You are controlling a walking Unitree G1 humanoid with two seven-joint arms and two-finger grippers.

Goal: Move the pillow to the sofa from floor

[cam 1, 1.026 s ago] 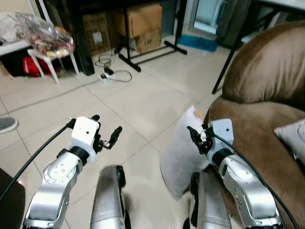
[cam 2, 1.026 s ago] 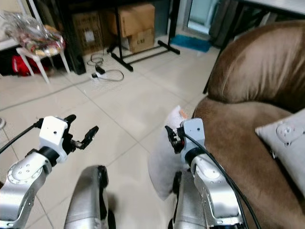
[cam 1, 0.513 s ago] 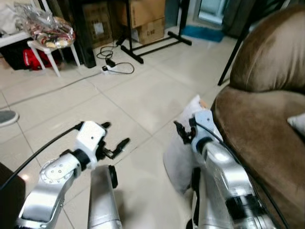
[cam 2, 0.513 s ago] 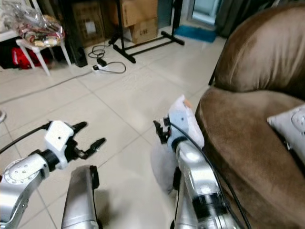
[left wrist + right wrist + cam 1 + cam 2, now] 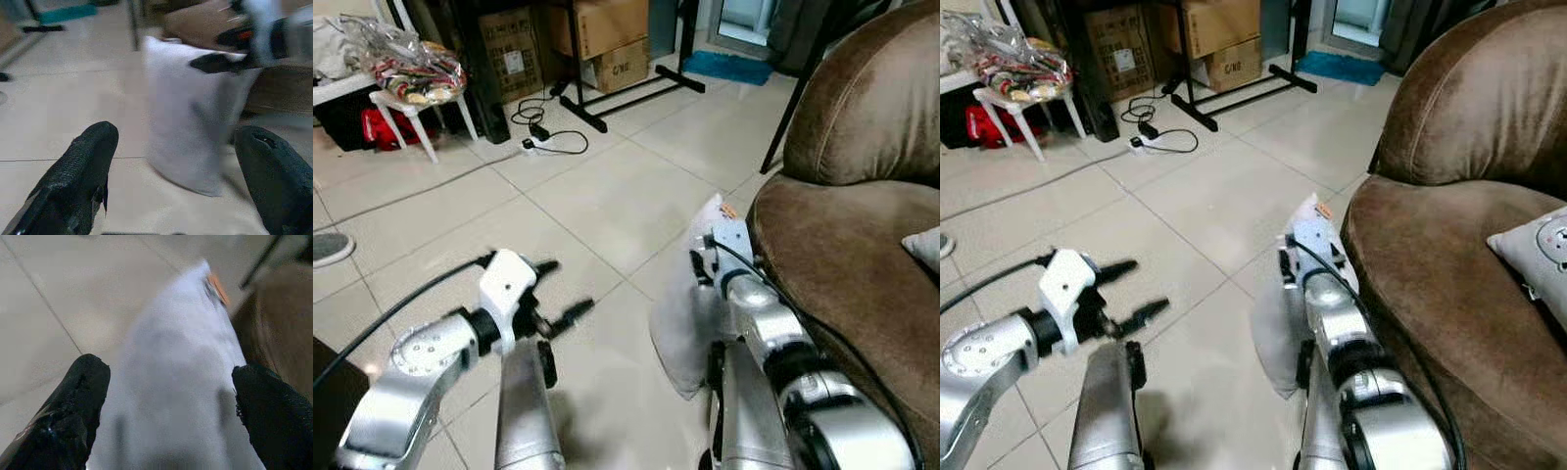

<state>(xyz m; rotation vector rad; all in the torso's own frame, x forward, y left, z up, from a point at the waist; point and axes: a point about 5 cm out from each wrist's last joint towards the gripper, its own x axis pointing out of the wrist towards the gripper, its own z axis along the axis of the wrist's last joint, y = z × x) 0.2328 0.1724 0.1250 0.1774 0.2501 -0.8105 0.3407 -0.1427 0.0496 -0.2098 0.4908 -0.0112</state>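
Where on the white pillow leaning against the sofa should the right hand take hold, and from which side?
Probably the upper edge, from above. The pillow stands on edge on the floor tiles, leaning against the brown sofa, so its thin top is what open fingers can straddle. The right hand is open with one finger on each side of it; the sofa blocks the far face.

nothing can be read for certain. the cardboard boxes [image 5: 607, 39] under the table carry dark printed marks and a white label, too small and blurred to make out.

Bright, even indoor light; both wrist views motion-blurred.
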